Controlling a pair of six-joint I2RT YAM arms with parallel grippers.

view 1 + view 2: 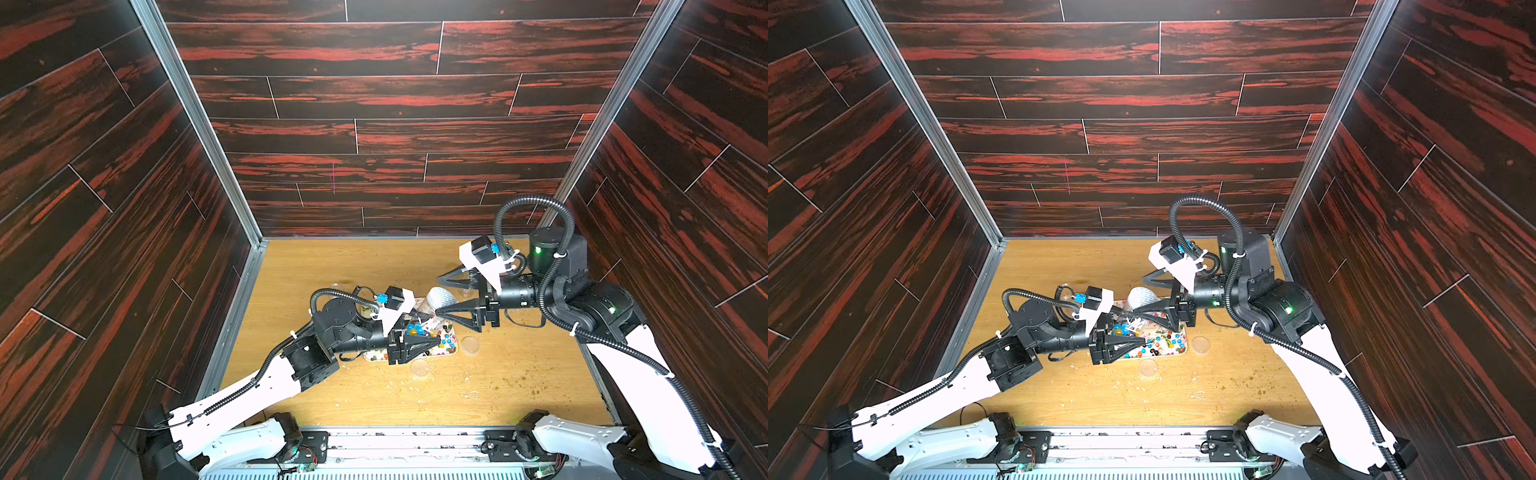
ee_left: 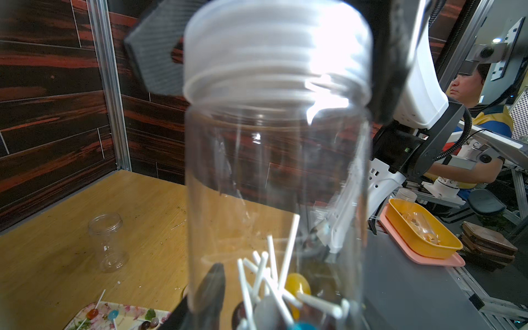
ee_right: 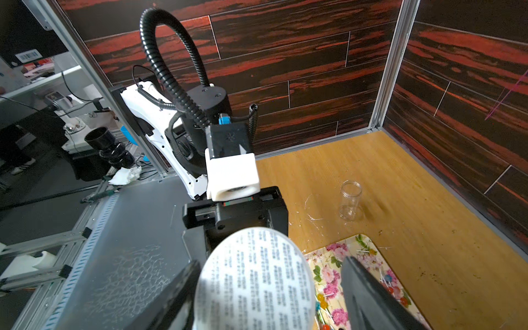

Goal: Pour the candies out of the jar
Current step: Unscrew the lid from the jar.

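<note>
Clenching on the clear jar (image 2: 274, 171), the left hand (image 1: 430, 332) is holding it tilted above the flowered tray (image 1: 452, 352), with the lid end turned toward the right arm. The right hand (image 1: 437, 295) is standing released, its fingers (image 3: 368, 294) spread either side of the white printed lid (image 3: 254, 280), which is sitting on the jar's mouth. Some candies (image 2: 297, 285), round heads on white sticks, are lying inside the jar at the end nearest the left hand; others are resting on the tray. An empty jar (image 3: 350, 200) is standing upright on the bench (image 1: 519, 374), close to the tray.
</note>
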